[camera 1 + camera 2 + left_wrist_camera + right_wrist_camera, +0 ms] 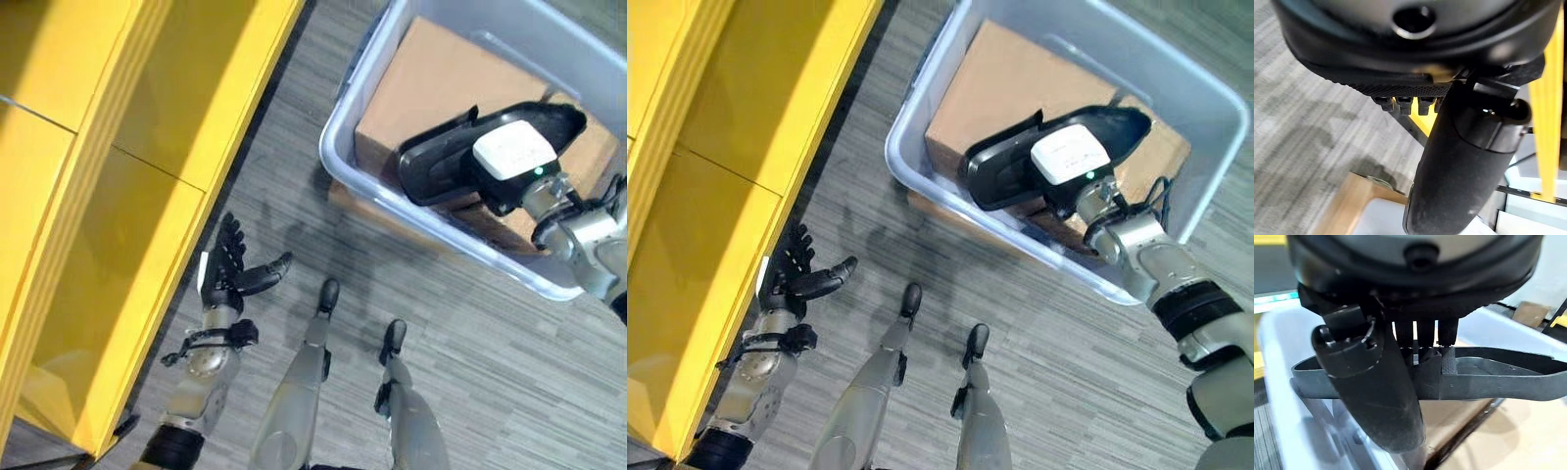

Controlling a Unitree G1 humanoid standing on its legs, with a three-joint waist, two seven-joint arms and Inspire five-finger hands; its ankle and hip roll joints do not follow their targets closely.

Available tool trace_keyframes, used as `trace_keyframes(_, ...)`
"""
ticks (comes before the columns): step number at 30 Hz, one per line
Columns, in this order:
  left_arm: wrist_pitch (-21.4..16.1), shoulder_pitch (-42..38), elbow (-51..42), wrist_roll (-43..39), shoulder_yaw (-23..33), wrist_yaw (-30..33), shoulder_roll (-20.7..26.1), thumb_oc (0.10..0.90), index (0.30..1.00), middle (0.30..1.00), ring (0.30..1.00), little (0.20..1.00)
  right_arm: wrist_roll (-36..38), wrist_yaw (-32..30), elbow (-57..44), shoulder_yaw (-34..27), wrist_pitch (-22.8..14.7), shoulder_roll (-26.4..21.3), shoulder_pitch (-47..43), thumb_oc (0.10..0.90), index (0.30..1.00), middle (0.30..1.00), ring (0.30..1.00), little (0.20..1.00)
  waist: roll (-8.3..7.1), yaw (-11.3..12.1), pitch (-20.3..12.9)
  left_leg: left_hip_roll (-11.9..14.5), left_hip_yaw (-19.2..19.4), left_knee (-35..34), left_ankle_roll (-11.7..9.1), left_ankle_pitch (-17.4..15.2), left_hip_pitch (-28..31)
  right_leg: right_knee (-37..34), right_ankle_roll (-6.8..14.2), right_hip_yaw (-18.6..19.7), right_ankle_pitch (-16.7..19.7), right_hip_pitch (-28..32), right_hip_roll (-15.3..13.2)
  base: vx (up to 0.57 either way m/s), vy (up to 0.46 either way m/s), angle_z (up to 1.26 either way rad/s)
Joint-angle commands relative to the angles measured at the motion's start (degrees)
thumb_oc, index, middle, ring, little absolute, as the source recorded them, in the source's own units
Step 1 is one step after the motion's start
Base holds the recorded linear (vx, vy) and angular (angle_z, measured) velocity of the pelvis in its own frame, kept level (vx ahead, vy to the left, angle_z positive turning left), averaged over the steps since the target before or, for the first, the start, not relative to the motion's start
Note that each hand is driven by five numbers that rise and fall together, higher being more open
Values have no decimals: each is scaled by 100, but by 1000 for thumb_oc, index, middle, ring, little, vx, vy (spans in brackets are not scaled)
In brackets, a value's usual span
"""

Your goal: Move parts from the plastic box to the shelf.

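A: Which step is in hand?

B: The pick, I'd judge. The right hand (1073,181) is inside the plastic box (921,117) on the right, fingers (1426,335) curled over the rim of a black moulded part (1014,157) with the thumb on its near side, so it is clamped on that part. The part sits at the level of the box rim, above the cardboard.

A: And the left hand?

B: The left hand (233,271) hangs just beside the yellow shelf (147,147) on the left, fingers straight and spread, thumb standing out, holding nothing. It's above the grey floor (294,147), well apart from the box.

A: What's in the box?

B: Brown cardboard boxes (441,78), a large one at the far side and more under and beside the hand. The black part is a long shallow tray-like shell. I can't tell if other such parts lie beneath it.

A: The shelf?

B: The compartments I can see look bare, yellow panels with a divider between them.

A: What does the next move call for?

B: Probably raising the part clear of the box wall, then carrying it left across the floor to an open compartment. The grip is on one edge of a long piece, so it could tilt or catch on the wall.
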Motion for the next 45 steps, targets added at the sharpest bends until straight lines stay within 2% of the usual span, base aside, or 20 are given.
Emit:
trace_keyframes(1,-203,86,-354,80,173,-154,149,900,1000,1000,1000,1000,-120,-277,-277,-554,-32,-377,-214,400,300,300,300,300,-279,-100,-441,708,-142,-2,-461,-70,124,85,142,-147,-348,616,-181,-8,-36,6)
trace_keyframes(4,-118,279,-383,137,299,-364,219,900,1000,1000,1000,1000,-131,-267,-718,-1294,-113,-312,656,400,300,300,300,300,-291,-215,-746,849,-84,-134,-507,-26,507,8,126,-143,-340,865,-112,9,-12,1)
trace_keyframes(11,-54,646,-439,103,572,-553,144,900,1000,1000,1000,1000,-125,-193,-1343,-2223,-297,-19,1755,400,300,300,300,300,-360,-314,-1210,992,4,-96,-499,-140,1018,55,90,-72,-449,1251,-78,37,-21,-10)
trace_keyframes(18,-59,698,-561,515,755,-624,221,900,1000,1000,1000,1000,136,-216,-1970,-2876,-530,368,2284,400,300,300,300,300,-332,-548,-1831,1094,223,-286,-486,-225,1671,96,78,133,-503,1558,-28,54,8,-15)
trace_keyframes(19,-59,704,-564,520,753,-622,223,900,1000,1000,1000,1000,138,-206,-1989,-2894,-527,371,2307,400,300,300,300,300,-337,-539,-1829,1095,232,-296,-486,-224,1686,95,78,140,-504,1565,-28,69,9,-8)
trace_keyframes(22,-154,592,-756,983,852,-506,357,900,1000,1000,1000,1000,342,-265,-2137,-3054,-615,533,2369,400,300,300,300,300,-331,-631,-2013,1139,327,-335,-485,-270,1881,99,69,238,-521,1647,4,61,-5,-16)
trace_keyframes(23,-191,534,-852,1378,903,-400,472,900,1000,1000,1000,1000,444,-231,-2264,-3103,-686,621,2443,400,300,300,300,300,-329,-678,-2123,1165,383,-354,-488,-298,1982,95,62,298,-538,1685,25,35,-7,-23)
trace_keyframes(25,-248,475,-1002,1971,968,-237,661,900,1000,1000,1000,1000,697,-229,-2376,-3143,-794,744,2435,400,300,300,300,300,-315,-725,-2216,1193,430,-360,-478,-277,2048,108,48,396,-501,1676,54,33,-9,-24)
trace_keyframes(26,-267,377,-1102,2639,1008,-41,906,900,1000,1000,1000,1000,1001,-208,-2477,-3119,-921,861,2383,400,300,300,300,300,-302,-775,-2312,1231,485,-391,-487,-291,2149,106,46,462,-509,1702,76,44,-17,-20)
trace_keyframes(27,-266,375,-1102,2652,1006,-31,907,900,1000,1000,1000,1000,1007,-202,-2479,-3122,-920,865,2381,400,300,300,300,300,-307,-766,-2310,1235,496,-398,-489,-288,2156,108,44,473,-508,1698,79,41,-20,-20)
trace_keyframes(31,-311,203,-1185,3623,1033,337,1304,900,1000,1000,1000,1000,1749,-123,-2660,-3033,-1131,1047,2221,400,300,300,300,300,-251,-867,-2490,1304,615,-450,-499,-309,2340,124,22,593,-538,1765,118,35,-12,-18)
trace_keyframes(32,-311,203,-1185,3623,1033,337,1304,900,1000,1000,1000,1000,1749,-123,-2660,-3033,-1131,1047,2221,400,300,300,300,300,-251,-867,-2490,1304,615,-450,-499,-309,2340,124,22,593,-538,1765,118,27,-13,-14)
trace_keyframes(33,-329,97,-1186,4071,992,408,1524,900,1000,1000,1000,1000,2042,-38,-2729,-2956,-1212,1066,2142,400,300,300,300,300,-230,-906,-2539,1322,647,-464,-507,-320,2411,154,11,632,-558,1786,127,28,-13,-15)
trace_keyframes(35,-355,-5,-1222,4448,943,492,1767,900,1000,1000,1000,1000,2307,44,-2799,-2865,-1273,1024,2040,400,300,300,300,300,-209,-949,-2598,1342,673,-471,-514,-327,2455,156,8,664,-568,1811,138,27,-13,-13)
trace_keyframes(37,-361,-25,-1241,4571,931,551,1822,900,1000,1000,1000,1000,2448,83,-2825,-2856,-1285,1012,2032,400,300,300,300,300,-200,-966,-2611,1349,680,-476,-519,-328,2479,151,7,670,-573,1829,139,13,-4,-8)
trace_keyframes(39,-363,-202,-1311,5124,781,734,2168,900,1000,1000,1000,1000,2927,225,-2865,-2664,-1369,924,1880,400,300,300,300,300,-176,-1010,-2674,1362,696,-488,-534,-337,2518,133,5,686,-570,1858,145,0,0,0)
trace_keyframes(43,-332,-352,-1318,5651,594,844,2478,900,1000,1000,1000,1000,3496,404,-2847,-2485,-1381,800,1708,400,300,300,300,300,-153,-1062,-2748,1376,706,-504,-550,-349,2559,124,1,690,-589,1887,165,0,0,0)
trace_keyframes(45,-307,-631,-1285,6127,287,912,2784,900,1000,1000,1000,1000,3741,467,-2828,-2275,-1403,696,1503,400,300,300,300,300,-134,-1109,-2803,1386,715,-514,-567,-352,2579,112,5,689,-598,1920,163,0,0,0)
